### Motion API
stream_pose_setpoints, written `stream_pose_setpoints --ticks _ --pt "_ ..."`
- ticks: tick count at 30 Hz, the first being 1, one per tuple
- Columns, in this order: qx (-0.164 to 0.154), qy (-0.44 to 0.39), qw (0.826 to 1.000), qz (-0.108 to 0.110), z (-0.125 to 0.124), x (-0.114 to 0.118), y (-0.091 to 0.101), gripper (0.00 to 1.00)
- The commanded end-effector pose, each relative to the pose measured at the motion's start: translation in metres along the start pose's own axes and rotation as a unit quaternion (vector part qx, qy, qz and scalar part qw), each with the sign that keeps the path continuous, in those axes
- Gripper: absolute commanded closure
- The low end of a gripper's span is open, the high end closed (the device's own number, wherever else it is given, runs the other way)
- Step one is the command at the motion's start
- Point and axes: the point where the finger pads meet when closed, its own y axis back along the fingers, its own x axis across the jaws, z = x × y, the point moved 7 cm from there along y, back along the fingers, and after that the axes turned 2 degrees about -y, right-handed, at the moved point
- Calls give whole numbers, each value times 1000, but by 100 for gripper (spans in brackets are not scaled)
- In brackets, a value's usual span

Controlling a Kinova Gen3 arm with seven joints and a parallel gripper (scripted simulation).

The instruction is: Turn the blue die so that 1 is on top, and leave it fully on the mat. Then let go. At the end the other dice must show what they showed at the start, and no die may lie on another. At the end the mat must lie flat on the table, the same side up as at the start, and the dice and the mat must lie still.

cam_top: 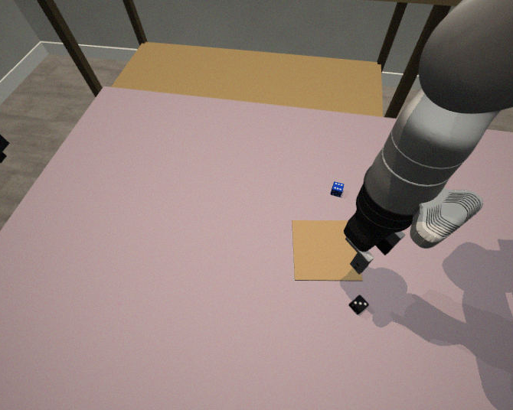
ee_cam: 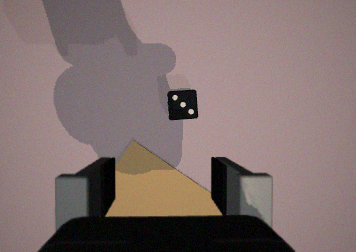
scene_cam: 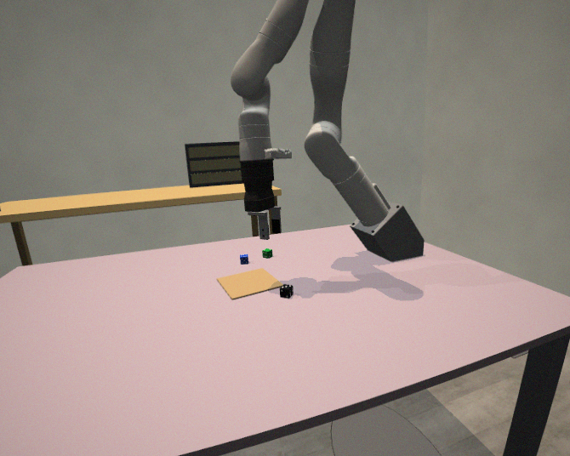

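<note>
The blue die [cam_top: 337, 188] [scene_cam: 244, 259] lies on the pink table beyond the mat, off it, with 6 on top. It is out of the wrist view. The tan square mat [cam_top: 314, 251] [scene_cam: 246, 284] [ee_cam: 145, 201] lies flat; my arm hides part of it in the top view. My gripper [cam_top: 372, 261] [scene_cam: 270, 235] [ee_cam: 163, 178] is open and empty, high above the table near the mat. The black die [cam_top: 358, 304] [scene_cam: 286, 291] [ee_cam: 183, 104] lies off the mat near one corner, with 3 on top. The green die [scene_cam: 267, 253] lies near the blue die; its top is unclear.
The arm hides the green die in the top view. The arm's dark base block [scene_cam: 393, 235] stands on the table to the right in the exterior view. A wooden bench [cam_top: 256, 79] [scene_cam: 128, 198] stands behind the table.
</note>
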Motion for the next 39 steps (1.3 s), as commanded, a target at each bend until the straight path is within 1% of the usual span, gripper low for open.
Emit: stream_pose_setpoints --ticks 1,11,30,39 --pt "-4 3 1000 1 -3 3 1 0" --pt "-4 3 1000 1 -12 8 1 0" --pt "-4 3 1000 1 -14 9 0 0" --pt "-4 3 1000 1 -14 9 -4 0"
